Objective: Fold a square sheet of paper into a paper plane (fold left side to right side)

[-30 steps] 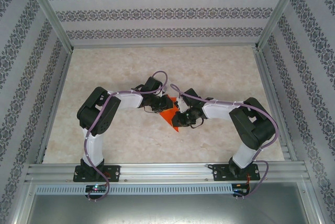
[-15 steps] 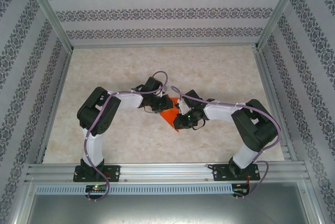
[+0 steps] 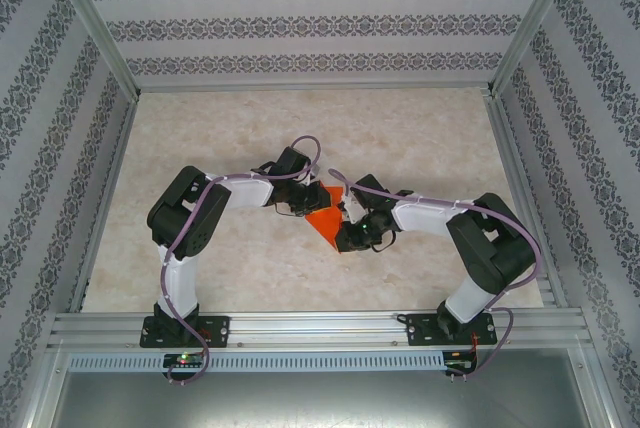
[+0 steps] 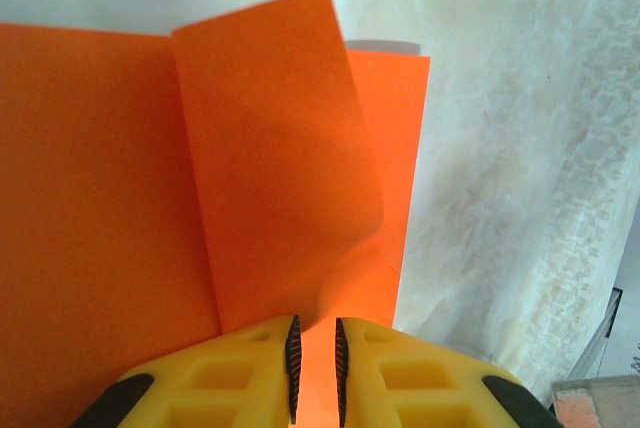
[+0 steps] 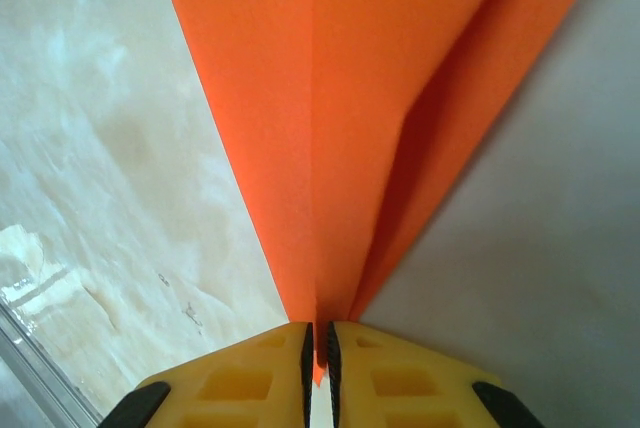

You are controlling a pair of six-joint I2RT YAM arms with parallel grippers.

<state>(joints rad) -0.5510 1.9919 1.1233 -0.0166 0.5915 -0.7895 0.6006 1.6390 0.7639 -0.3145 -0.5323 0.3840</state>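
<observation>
Sheet of paper (image 3: 325,220): mid-worktop (image 3: 250,138), clear of all edges. Already tapered to a point, one flap standing loose. Your left gripper (image 4: 314,363) holds the paper down and your right gripper (image 5: 321,353) slides along the crease near the tip. Wing folds likely remain.

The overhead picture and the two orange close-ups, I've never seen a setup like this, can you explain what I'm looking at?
These are two robot arms bolted at the near edge of a marbled table, seen by a camera above: the left arm and the right arm. Between them is a partly folded orange paper. The close-ups come from a camera on each wrist. The left claw presses on the paper below a curling flap. The right claw runs along the crease near its pointed tip.
</observation>
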